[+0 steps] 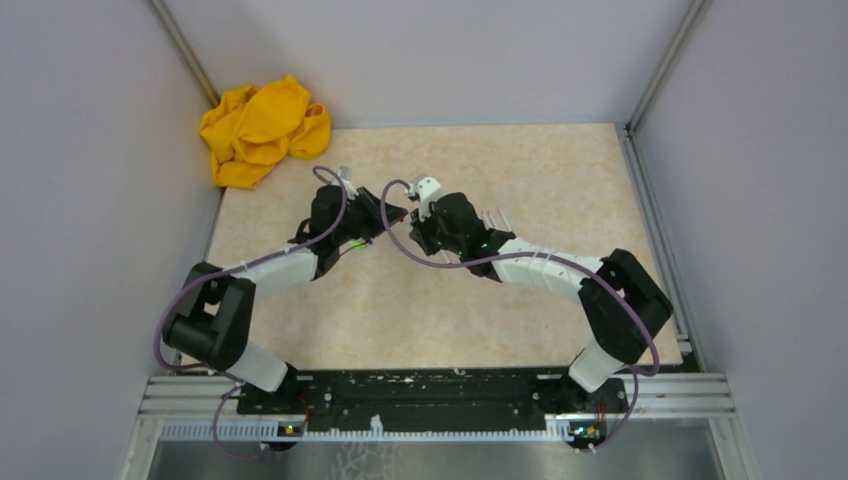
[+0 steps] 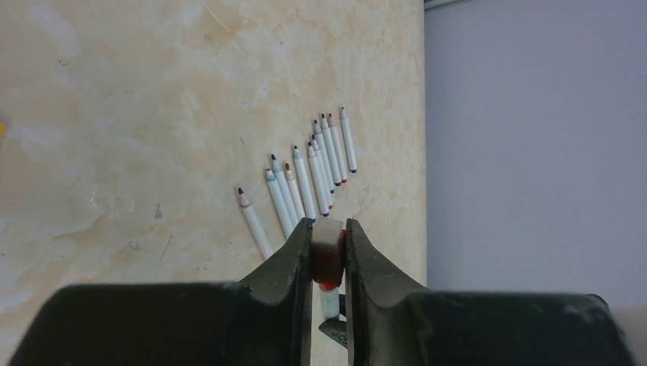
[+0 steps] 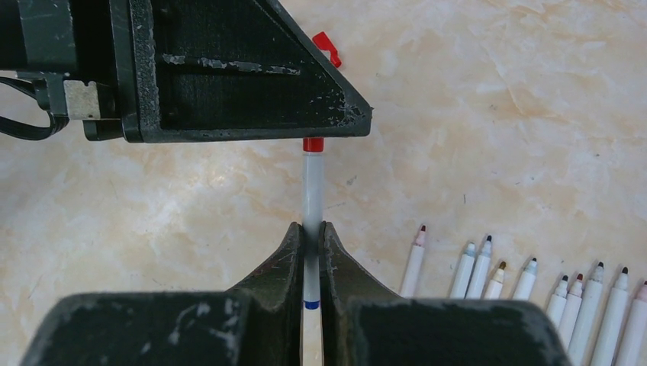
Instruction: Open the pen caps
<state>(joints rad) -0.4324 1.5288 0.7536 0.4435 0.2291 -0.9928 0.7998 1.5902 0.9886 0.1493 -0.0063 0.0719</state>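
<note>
A thin white-grey marker (image 3: 311, 183) hangs above the table between my two grippers. My right gripper (image 3: 310, 229) is shut on its barrel, just above a blue band. The marker's red pen cap (image 3: 313, 144) points away from it and sits between the fingers of my left gripper (image 2: 328, 229), which is shut on the red cap (image 2: 328, 263). In the top view the left gripper (image 1: 385, 215) and right gripper (image 1: 420, 200) meet tip to tip over the middle of the table. A loose red cap (image 3: 328, 49) lies on the table beyond them.
Several white markers with bare coloured tips lie in a row (image 2: 313, 171) on the beige table, also seen as a row (image 3: 534, 290) at the right gripper's lower right. A crumpled yellow cloth (image 1: 262, 130) sits in the far left corner. Grey walls enclose the table.
</note>
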